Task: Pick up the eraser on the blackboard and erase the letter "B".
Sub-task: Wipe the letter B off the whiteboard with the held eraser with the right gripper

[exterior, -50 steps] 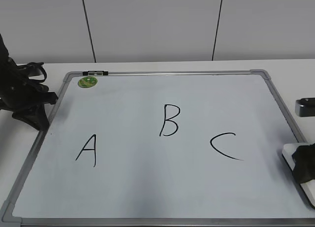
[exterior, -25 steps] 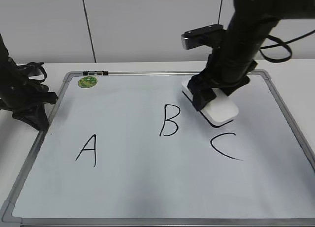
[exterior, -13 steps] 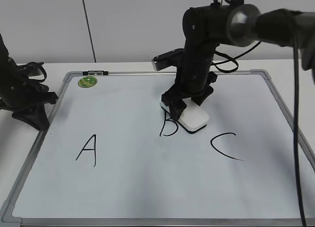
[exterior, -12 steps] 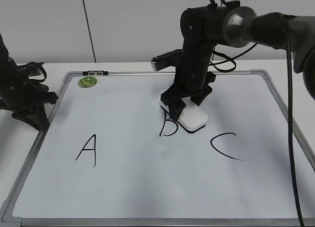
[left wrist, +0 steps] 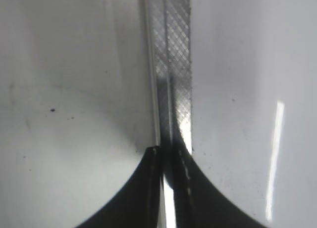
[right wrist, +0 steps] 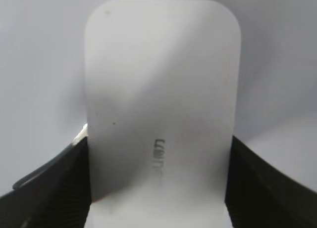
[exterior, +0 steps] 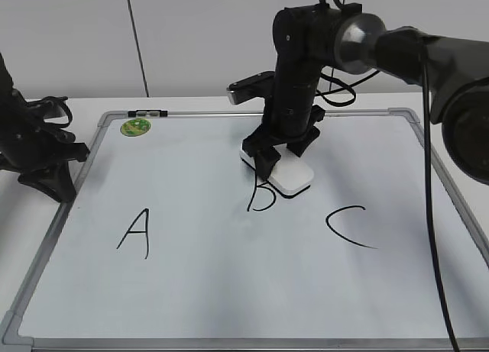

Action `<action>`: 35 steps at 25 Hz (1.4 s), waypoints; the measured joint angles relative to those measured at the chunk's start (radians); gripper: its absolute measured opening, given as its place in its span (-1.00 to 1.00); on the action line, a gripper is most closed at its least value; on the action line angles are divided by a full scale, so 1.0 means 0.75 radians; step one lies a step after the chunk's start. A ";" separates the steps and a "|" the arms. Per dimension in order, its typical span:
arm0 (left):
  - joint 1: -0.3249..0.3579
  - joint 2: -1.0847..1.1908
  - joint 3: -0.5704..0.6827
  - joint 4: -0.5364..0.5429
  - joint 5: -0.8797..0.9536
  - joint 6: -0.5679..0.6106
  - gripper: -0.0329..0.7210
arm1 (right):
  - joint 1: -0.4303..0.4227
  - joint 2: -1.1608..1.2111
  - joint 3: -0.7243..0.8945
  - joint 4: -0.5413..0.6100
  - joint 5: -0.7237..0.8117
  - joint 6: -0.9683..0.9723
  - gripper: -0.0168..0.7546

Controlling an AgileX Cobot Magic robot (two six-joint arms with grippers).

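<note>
The blackboard is a white board with a grey frame, lying flat. The letter "B" is black at its centre; only its lower half shows, and its top is under the eraser. My right gripper is shut on the white eraser, which lies flat on the board over the top of the "B". In the right wrist view the eraser fills the space between the jaws. My left gripper sits at the board's left edge, jaws shut on nothing over the frame.
A black "A" is at the left of the board and a black "C" at the right. A round green magnet and a small dark clip are at the top left corner. A grey wall stands behind.
My right arm has carried the eraser from the board's right edge leftward and set it on the top of the "B". The left arm has not moved.
</note>
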 joint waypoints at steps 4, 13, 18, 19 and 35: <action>0.000 0.000 0.000 0.000 0.002 0.000 -0.81 | 0.069 0.003 -0.001 0.014 -0.027 -0.038 0.43; 0.002 0.002 0.000 0.000 0.002 0.000 -0.81 | 0.251 0.028 -0.022 -0.003 -0.053 -0.048 0.43; 0.002 0.002 0.000 0.000 0.002 0.000 -0.81 | 0.266 0.030 -0.022 -0.015 -0.053 -0.044 0.43; 0.002 0.002 0.000 0.000 0.002 0.000 -0.81 | 0.266 0.030 -0.022 -0.028 -0.053 -0.038 0.43; 0.002 0.002 0.000 -0.008 0.002 0.000 -0.80 | 0.066 0.028 -0.022 0.002 -0.058 0.022 0.43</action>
